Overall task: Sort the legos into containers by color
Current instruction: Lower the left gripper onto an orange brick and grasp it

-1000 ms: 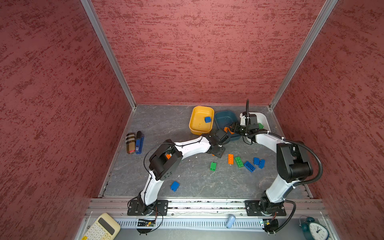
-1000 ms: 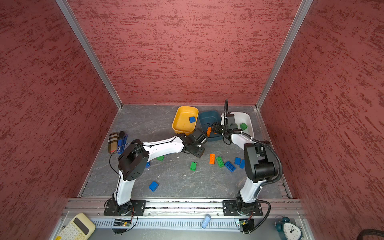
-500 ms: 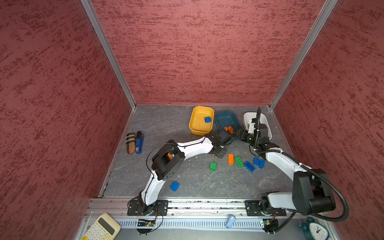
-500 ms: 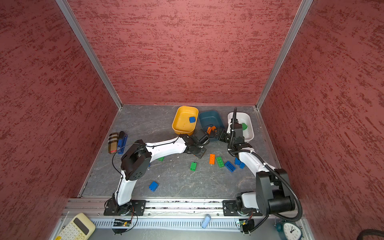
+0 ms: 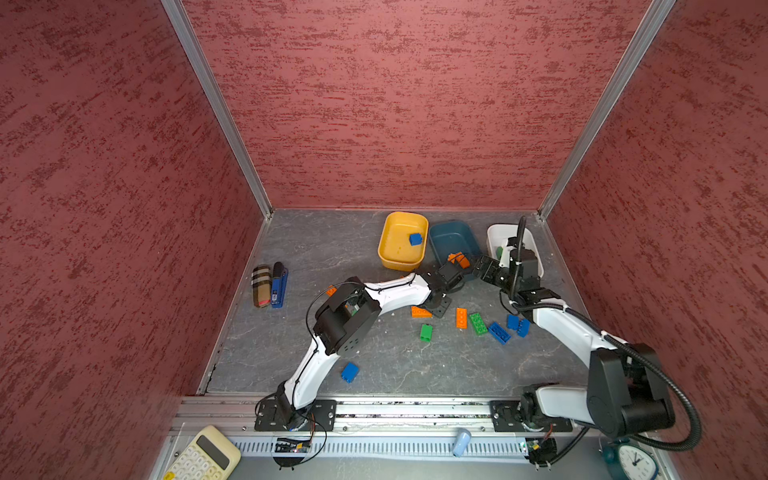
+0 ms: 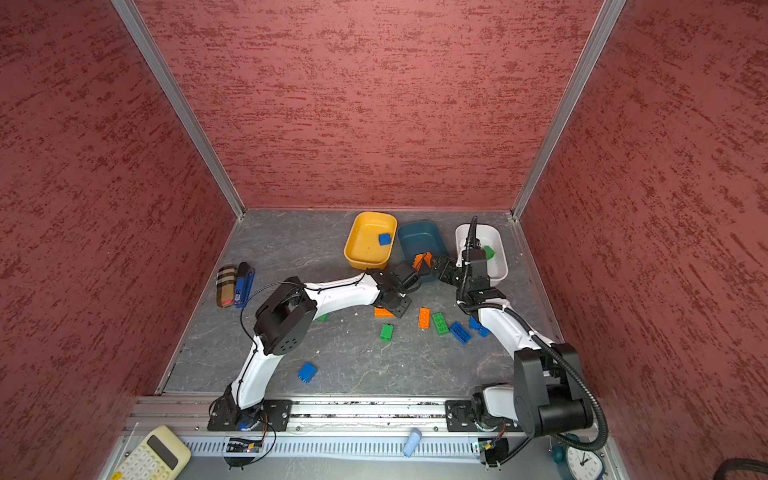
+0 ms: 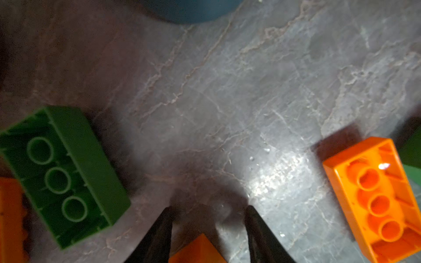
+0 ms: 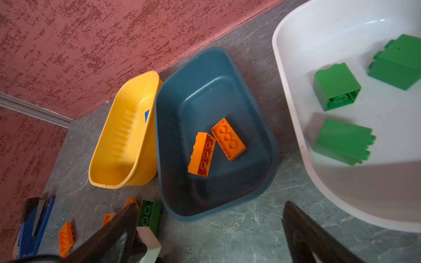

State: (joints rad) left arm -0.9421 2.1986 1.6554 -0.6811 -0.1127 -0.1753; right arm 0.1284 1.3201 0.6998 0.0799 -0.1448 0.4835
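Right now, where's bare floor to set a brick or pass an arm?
Free: between yellow tub and stapler; the strip along the front rail, right of the lone blue brick. Crowded: before the teal tub, around left pincer and right pincer, and the brick row.

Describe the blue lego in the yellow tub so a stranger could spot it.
Against the red back wall stands the yellow tub, leftmost of three. Inside lies one small square blue lego, alone; other blue legos lie loose on the table.
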